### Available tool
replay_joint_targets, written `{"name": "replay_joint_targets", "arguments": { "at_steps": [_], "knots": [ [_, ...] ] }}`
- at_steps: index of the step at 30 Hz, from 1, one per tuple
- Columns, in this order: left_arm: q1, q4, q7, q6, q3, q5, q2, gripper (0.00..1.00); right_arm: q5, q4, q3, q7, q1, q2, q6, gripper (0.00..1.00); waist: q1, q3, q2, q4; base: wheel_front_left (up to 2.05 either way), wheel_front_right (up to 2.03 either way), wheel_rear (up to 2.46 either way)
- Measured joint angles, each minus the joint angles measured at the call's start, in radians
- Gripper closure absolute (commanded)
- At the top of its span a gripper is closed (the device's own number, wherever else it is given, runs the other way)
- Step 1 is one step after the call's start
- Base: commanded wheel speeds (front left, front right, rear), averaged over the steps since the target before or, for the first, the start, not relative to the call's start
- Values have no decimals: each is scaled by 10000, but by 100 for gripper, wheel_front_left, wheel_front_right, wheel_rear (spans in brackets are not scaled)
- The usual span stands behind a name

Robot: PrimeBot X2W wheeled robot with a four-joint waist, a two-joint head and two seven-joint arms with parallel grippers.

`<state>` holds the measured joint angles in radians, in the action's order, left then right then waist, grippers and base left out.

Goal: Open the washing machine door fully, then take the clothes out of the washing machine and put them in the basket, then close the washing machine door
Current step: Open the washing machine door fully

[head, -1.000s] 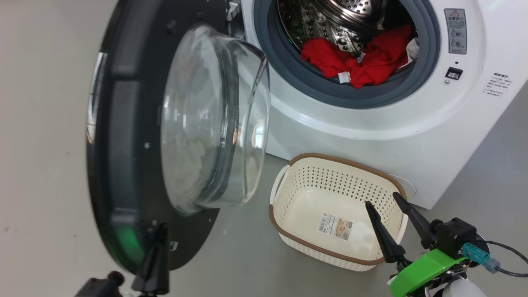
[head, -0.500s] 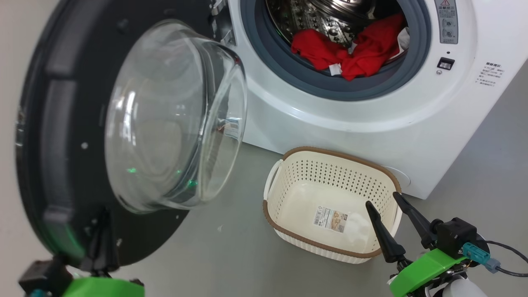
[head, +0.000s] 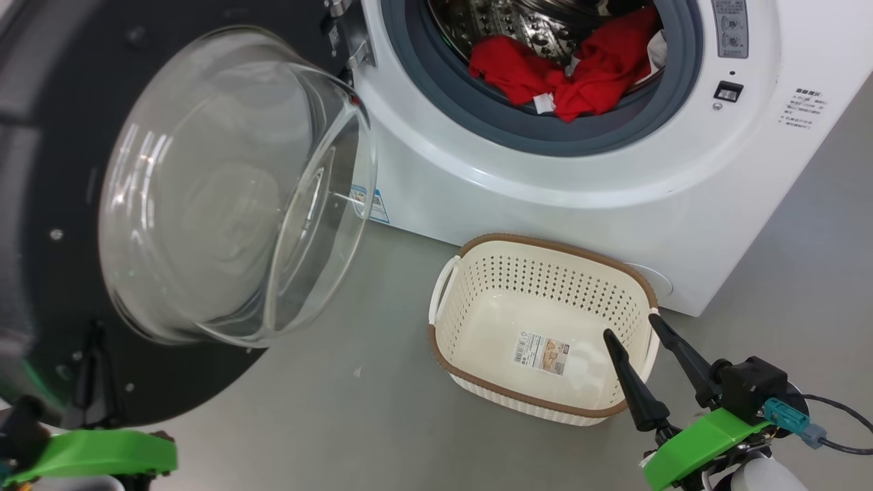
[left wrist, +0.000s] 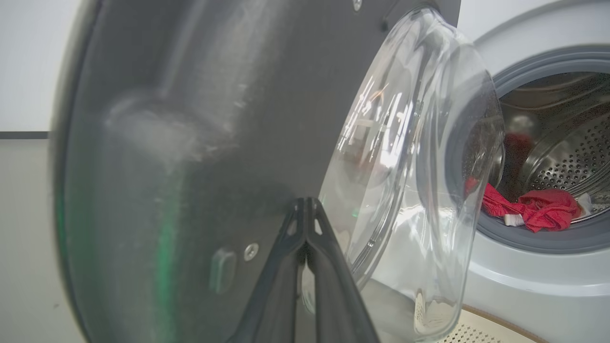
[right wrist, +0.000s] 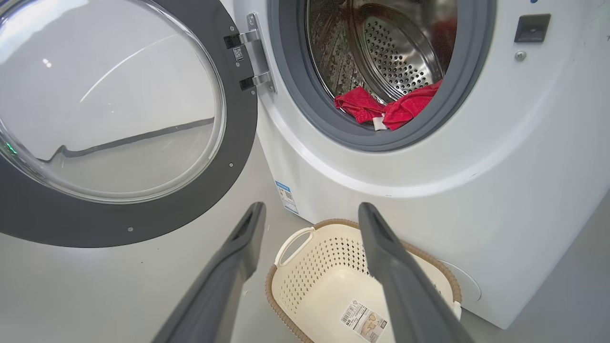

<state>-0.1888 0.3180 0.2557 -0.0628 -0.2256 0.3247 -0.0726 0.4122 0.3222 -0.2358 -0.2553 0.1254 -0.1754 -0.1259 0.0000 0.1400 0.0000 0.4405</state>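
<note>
Floor (head: 382, 409): smooth, pale grey, with a faint sheen where light falls. One small white speck (head: 356, 372) is noted on it. In the left wrist view a plain pale wall (left wrist: 28, 62) is seen, edged at its foot by a dark skirting strip (left wrist: 24, 135). Lighting is soft and even.

red clothes (head: 566, 68), cream perforated basket (head: 477, 300)

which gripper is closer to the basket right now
Right. The right gripper hangs open at the basket's near right corner; the left gripper, shut, is at the washing machine door's lower edge, off to the basket's left.
</note>
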Motion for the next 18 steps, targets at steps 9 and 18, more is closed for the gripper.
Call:
{"name": "replay_joint_targets", "arguments": {
  "at_steps": [9,18],
  "knots": [
    [-492,625,2,-90,-838,-178,-165,100,0,-4,-38,2,3,-17,0,0,0,154,0,-84,0,0,0],
    [-1446,1726,10,-173,-1776,-468,-497,100,-17,0,-61,0,86,-36,0,0,0,516,0,-174,0,0,0]
  ]
}}
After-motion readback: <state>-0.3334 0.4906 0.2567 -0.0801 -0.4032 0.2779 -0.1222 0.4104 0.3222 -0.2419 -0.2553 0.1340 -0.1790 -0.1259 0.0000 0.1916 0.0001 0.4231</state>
